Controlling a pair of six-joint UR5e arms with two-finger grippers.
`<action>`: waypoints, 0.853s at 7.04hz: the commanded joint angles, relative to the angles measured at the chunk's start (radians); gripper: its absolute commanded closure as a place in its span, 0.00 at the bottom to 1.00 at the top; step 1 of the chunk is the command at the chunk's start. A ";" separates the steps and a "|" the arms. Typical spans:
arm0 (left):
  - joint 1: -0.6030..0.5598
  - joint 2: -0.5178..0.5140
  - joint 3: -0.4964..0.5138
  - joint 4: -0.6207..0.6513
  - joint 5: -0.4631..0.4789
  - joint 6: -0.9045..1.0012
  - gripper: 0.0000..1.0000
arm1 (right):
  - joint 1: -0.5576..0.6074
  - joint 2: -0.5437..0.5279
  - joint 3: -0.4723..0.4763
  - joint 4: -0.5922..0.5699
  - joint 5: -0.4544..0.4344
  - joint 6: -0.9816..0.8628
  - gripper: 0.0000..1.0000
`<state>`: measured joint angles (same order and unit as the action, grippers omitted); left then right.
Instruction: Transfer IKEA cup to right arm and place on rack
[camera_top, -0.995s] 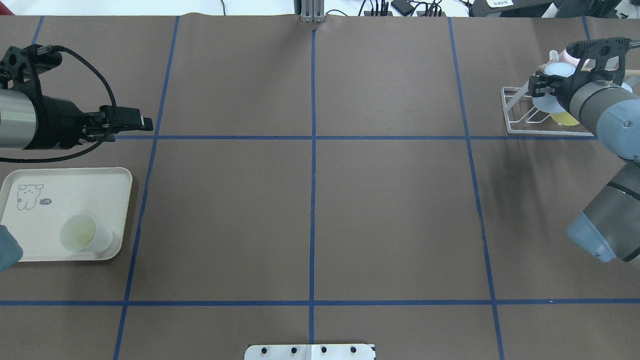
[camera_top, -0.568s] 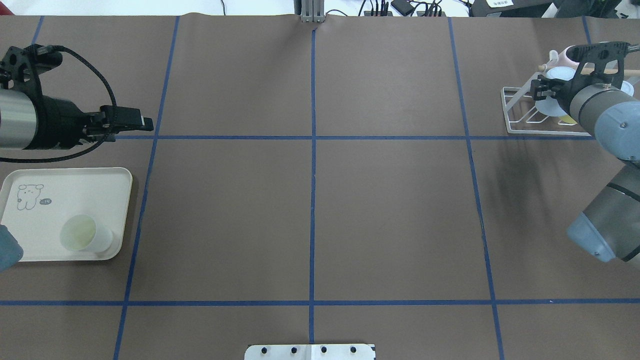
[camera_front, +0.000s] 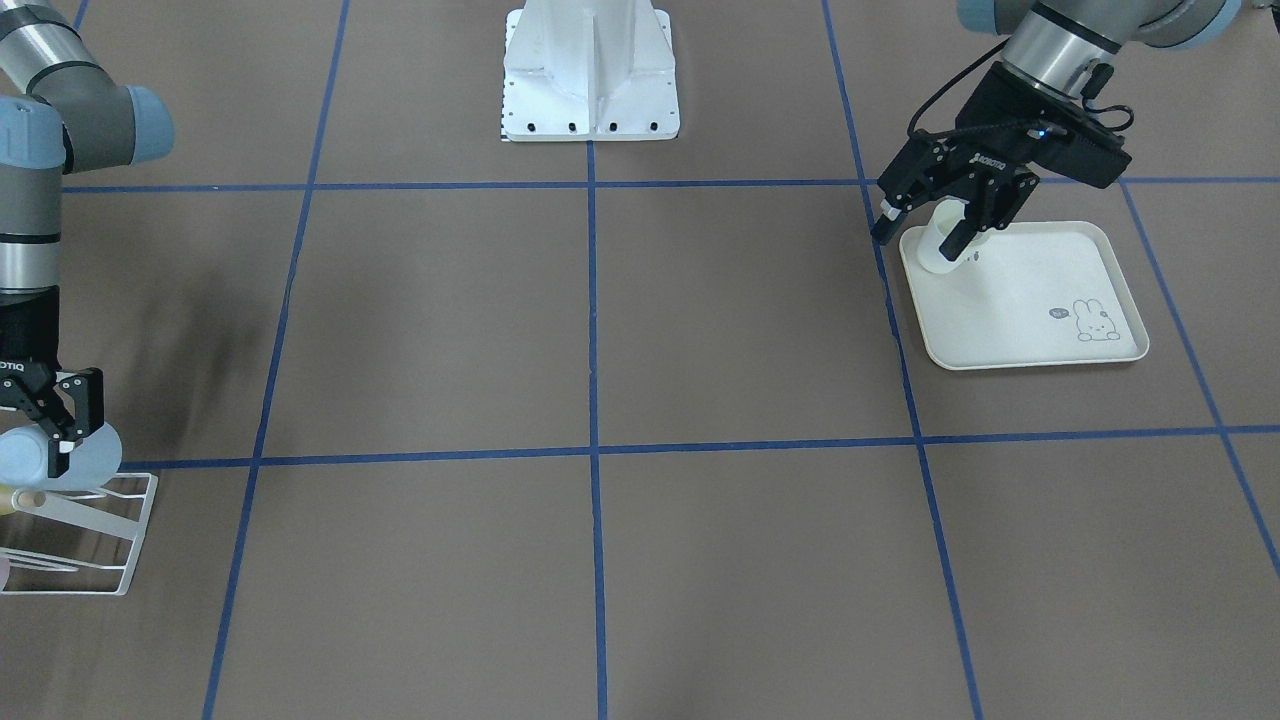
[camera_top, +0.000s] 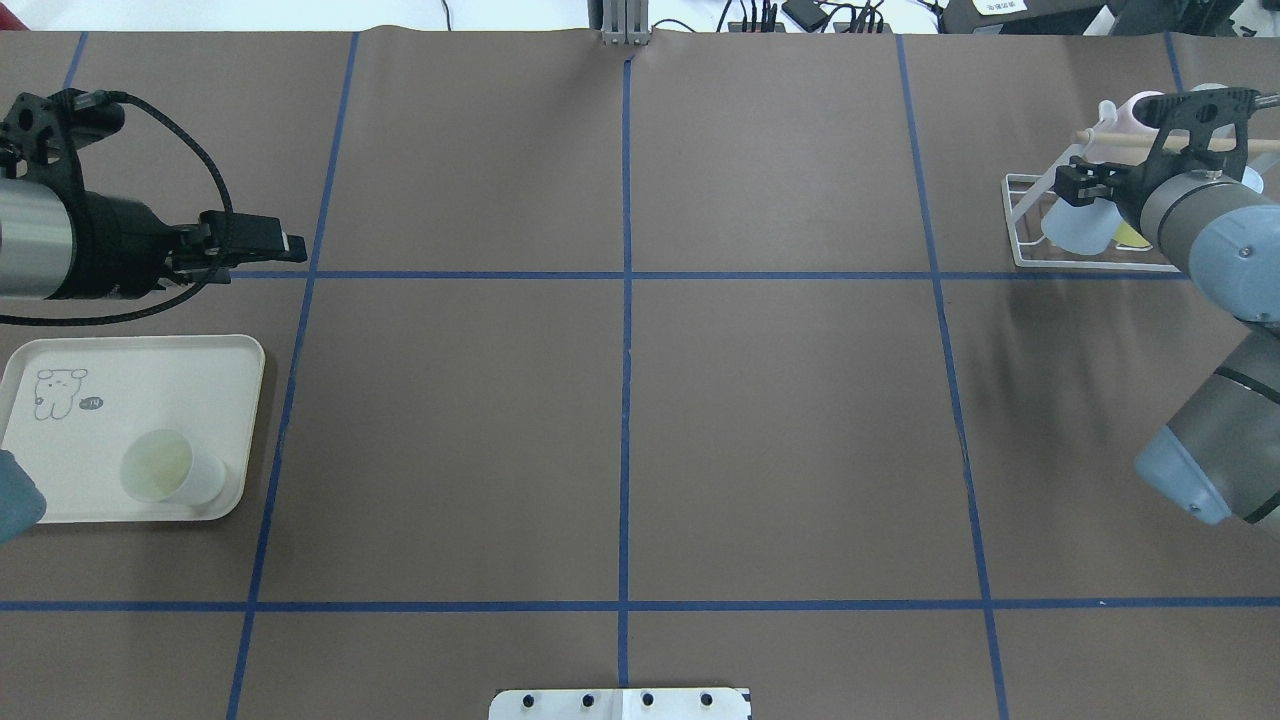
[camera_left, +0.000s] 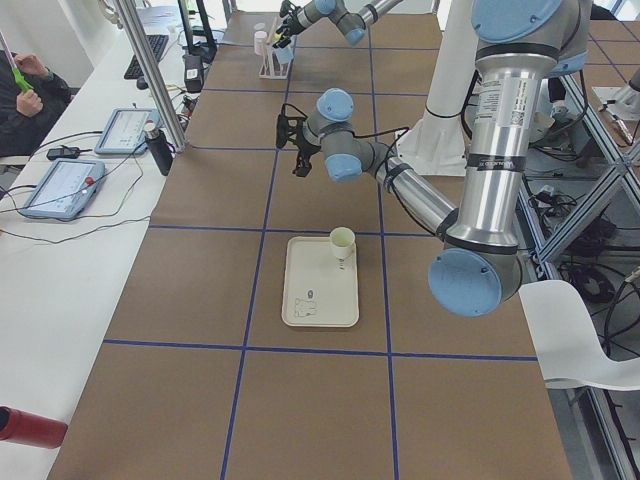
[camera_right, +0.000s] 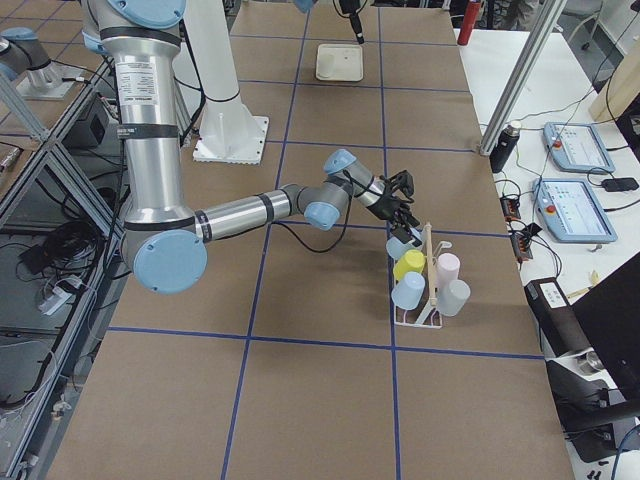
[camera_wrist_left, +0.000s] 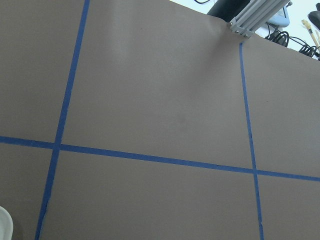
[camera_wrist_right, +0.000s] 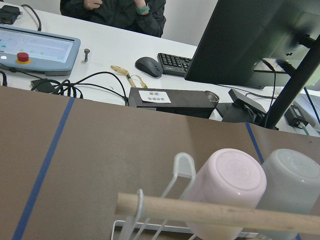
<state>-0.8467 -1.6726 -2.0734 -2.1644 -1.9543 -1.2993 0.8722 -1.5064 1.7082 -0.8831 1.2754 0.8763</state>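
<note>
The light blue IKEA cup (camera_top: 1075, 225) hangs tilted on the white wire rack (camera_top: 1020, 222) at the far right, seen also as the cup (camera_front: 35, 458) over the rack (camera_front: 130, 545). My right gripper (camera_top: 1082, 182) is open just above it, with fingers (camera_front: 92, 400) spread beside the cup's top. My left gripper (camera_front: 920, 235) hovers open and empty, high over the table beside the tray; from overhead the left gripper (camera_top: 290, 245) is well apart from the pale green cup (camera_top: 170, 468) standing on the tray.
The cream rabbit-print tray (camera_top: 200, 360) lies at the left. The rack also carries a yellow cup (camera_right: 408, 264), a pink cup (camera_wrist_right: 227, 187) and a whitish cup (camera_wrist_right: 292, 182) behind its wooden rod (camera_wrist_right: 225, 212). A person sits at the desk beyond the table.
The light blue cup has dropped lower and leftward onto the rack, away from my right gripper's fingers. The right wrist shifted slightly. The left arm has not moved.
</note>
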 joint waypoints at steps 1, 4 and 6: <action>0.000 0.001 -0.002 0.000 0.000 0.000 0.00 | 0.001 -0.001 0.004 0.000 0.004 0.000 0.00; 0.000 0.045 -0.005 0.003 0.000 0.015 0.01 | 0.005 -0.003 0.102 -0.010 0.110 0.001 0.00; 0.000 0.085 -0.002 0.070 -0.062 0.137 0.01 | 0.027 -0.003 0.175 -0.011 0.212 0.004 0.00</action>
<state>-0.8468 -1.6136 -2.0758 -2.1366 -1.9727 -1.2442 0.8831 -1.5094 1.8373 -0.8931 1.4217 0.8788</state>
